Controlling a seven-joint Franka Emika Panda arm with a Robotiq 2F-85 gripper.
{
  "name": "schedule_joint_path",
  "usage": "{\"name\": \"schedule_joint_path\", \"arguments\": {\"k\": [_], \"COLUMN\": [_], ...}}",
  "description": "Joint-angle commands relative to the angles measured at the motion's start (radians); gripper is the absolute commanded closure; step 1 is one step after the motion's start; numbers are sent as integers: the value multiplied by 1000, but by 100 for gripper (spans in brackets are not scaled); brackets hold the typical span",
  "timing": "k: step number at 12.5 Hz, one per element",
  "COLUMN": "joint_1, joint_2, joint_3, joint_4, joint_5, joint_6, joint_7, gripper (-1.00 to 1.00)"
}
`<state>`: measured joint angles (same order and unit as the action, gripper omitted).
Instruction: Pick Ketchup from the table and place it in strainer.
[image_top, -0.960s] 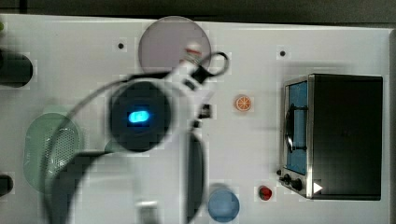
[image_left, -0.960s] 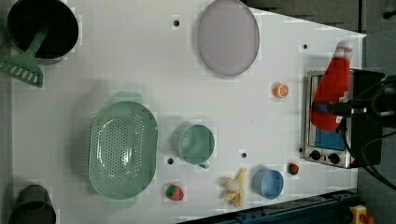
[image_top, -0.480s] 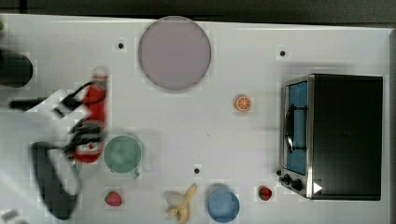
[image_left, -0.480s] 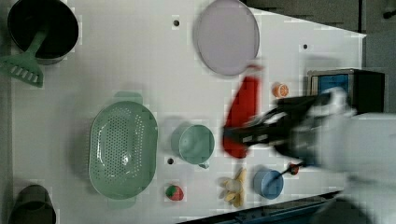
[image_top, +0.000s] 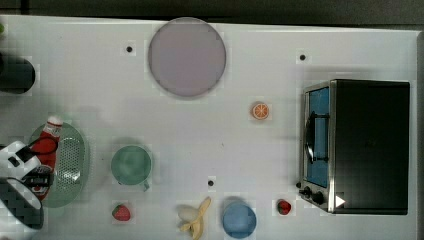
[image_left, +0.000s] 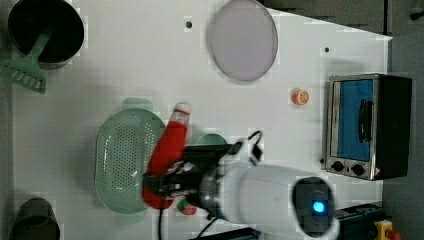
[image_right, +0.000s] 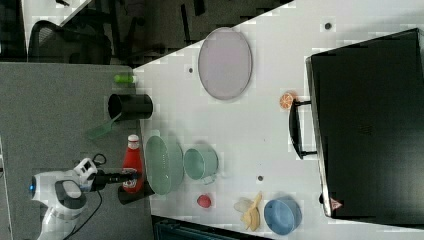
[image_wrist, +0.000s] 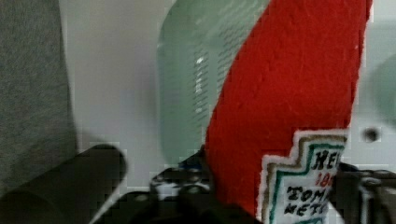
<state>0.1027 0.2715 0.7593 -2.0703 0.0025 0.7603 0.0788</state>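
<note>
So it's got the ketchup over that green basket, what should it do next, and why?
Probably lower it a bit, then let go. The hand is shut on the ketchup bottle, which the top view shows over the strainer. In the right view the bottle appears to hang beside the strainer's rim, so it looks held above it rather than resting inside.

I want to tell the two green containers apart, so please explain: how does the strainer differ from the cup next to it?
The strainer is a pale mint oval with a dotted, perforated bottom; the cup is a darker green, round and has a plain bottom. The strainer is larger than the cup. The ketchup, held by the gripper, is over the strainer; nothing is over the cup. Both stand on the white table.
</note>
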Motion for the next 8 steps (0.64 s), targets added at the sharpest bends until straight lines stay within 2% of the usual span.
{"name": "schedule_joint_path", "arguments": {"k": [1,3,5,8], "joint_1": [-18,-23,-43,-129], "joint_2": [90,93,24,-156], "joint_3": [-25,-26,-26,-53], "joint_4": [8,8,10,26], "joint_5": [-15,-15,-12,-11], "joint_6": [98,108,41,-164], "joint_7": [152,162,220,208], "gripper": [-96,-100,-100,-100]}}
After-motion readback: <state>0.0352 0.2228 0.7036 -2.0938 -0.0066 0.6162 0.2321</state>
